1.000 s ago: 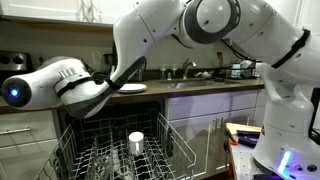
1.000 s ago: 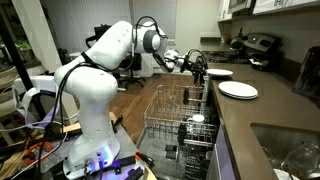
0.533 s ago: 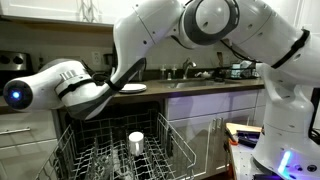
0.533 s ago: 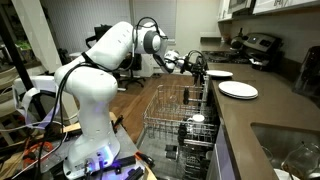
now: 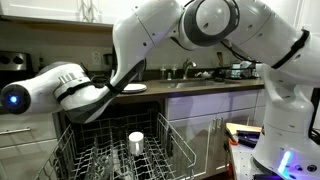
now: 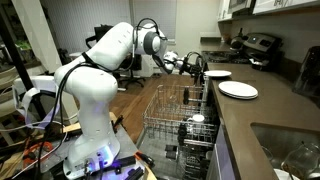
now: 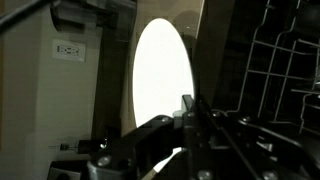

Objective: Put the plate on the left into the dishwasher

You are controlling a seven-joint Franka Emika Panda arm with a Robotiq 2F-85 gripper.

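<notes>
A white plate and a stack of white plates lie on the counter in an exterior view. The farther one is the plate (image 6: 219, 74). My gripper (image 6: 195, 66) is at its rim, by the counter's front edge. In the wrist view the plate (image 7: 160, 85) is a bright oval, and my gripper's (image 7: 189, 104) fingertips sit close together on its right edge. The dishwasher (image 5: 120, 150) stands open below the counter with its wire rack (image 6: 180, 115) pulled out. In the exterior view from the front, my arm hides the gripper and the held plate.
The stack of white plates (image 6: 238, 90) lies nearer on the counter, and it also shows from the front (image 5: 133, 88). A white cup (image 5: 136, 142) stands in the rack. A sink (image 6: 290, 150) is set into the counter. A stove (image 6: 255, 45) stands at the far end.
My arm has shifted slightly down in the exterior view from the front. The plates and the rack have not moved.
</notes>
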